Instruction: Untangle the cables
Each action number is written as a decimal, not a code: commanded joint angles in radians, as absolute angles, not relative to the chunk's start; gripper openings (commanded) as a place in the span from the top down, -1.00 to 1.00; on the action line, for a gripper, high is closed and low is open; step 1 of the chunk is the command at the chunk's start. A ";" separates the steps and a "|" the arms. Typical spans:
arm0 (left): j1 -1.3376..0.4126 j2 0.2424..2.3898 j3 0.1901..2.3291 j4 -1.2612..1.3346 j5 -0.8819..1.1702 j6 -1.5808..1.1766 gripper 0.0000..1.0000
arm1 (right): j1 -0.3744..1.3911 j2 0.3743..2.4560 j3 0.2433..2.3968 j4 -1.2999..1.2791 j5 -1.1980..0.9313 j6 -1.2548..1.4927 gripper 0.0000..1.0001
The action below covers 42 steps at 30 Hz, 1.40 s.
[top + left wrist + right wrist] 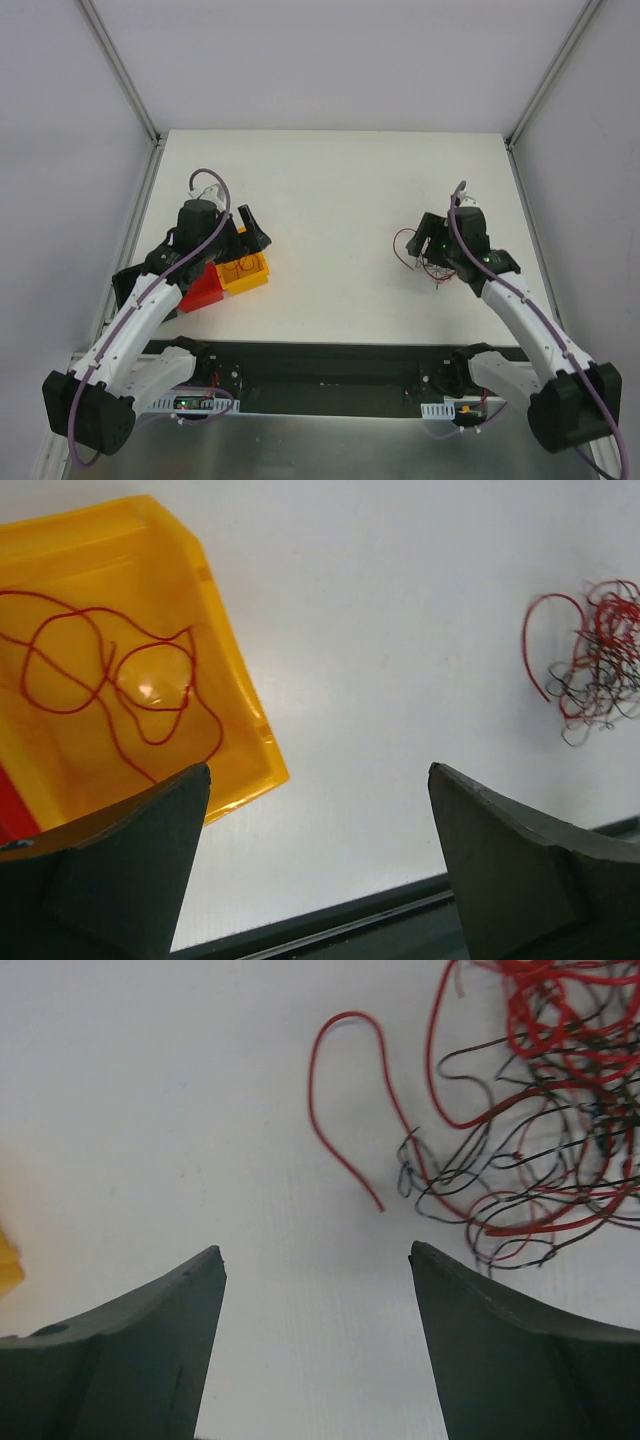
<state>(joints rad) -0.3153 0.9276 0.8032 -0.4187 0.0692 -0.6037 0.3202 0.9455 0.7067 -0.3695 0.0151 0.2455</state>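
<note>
Yellow bin (262, 272), open plastic tray: left of centre in the top view, on the white table (340, 190).
Red bin (203, 290): touching its lower-left side.
Black strip (330, 372): along the table's lower edge.
Metal post (120, 68): upper left, slanting.
Second post (556, 68): upper right.

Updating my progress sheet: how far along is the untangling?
Done: at least one red cable lies loose in the yellow bin. In hand: nothing; the left gripper and right gripper both stand open and empty. Remaining: a tangle of red and black cables just ahead of the right gripper.
</note>
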 commanded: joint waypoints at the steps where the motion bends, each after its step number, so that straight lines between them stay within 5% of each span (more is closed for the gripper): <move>1: -0.327 0.893 0.796 -0.325 0.340 -0.523 -0.80 | 0.247 1.122 0.819 -0.462 0.176 0.222 -0.51; 11: -0.348 0.900 0.749 -0.238 0.528 -0.520 -0.85 | 0.224 1.376 0.972 -0.381 0.301 0.091 -0.36; 18: -0.350 0.923 0.744 -0.222 0.523 -0.560 -0.67 | 0.224 1.560 1.074 -0.330 0.233 0.100 0.24; 24: -0.351 0.910 0.742 -0.213 0.531 -0.572 -0.66 | 0.224 1.647 1.101 -0.310 0.233 0.123 0.34; 28: -0.351 0.881 0.730 -0.212 0.526 -0.581 -0.65 | 0.224 1.675 1.135 -0.322 0.242 0.121 0.69; 29: -0.351 0.876 0.727 -0.212 0.525 -0.581 -0.66 | 0.222 1.663 1.149 -0.339 0.248 0.121 0.96; 30: -0.351 0.873 0.730 -0.212 0.523 -0.580 -0.66 | 0.222 1.645 1.170 -0.371 0.259 0.124 0.99; 38: -0.351 0.911 0.742 -0.209 0.532 -0.581 -0.64 | 0.224 1.076 1.184 -0.327 0.377 0.049 0.99; 42: -0.351 0.917 0.733 -0.193 0.508 -0.581 -0.63 | 0.224 0.974 1.334 -0.321 0.345 -0.046 0.99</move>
<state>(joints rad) -0.3416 0.9127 0.7357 -0.2420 0.5129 -0.5777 0.2260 1.0657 1.1954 -0.3809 0.3267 0.0578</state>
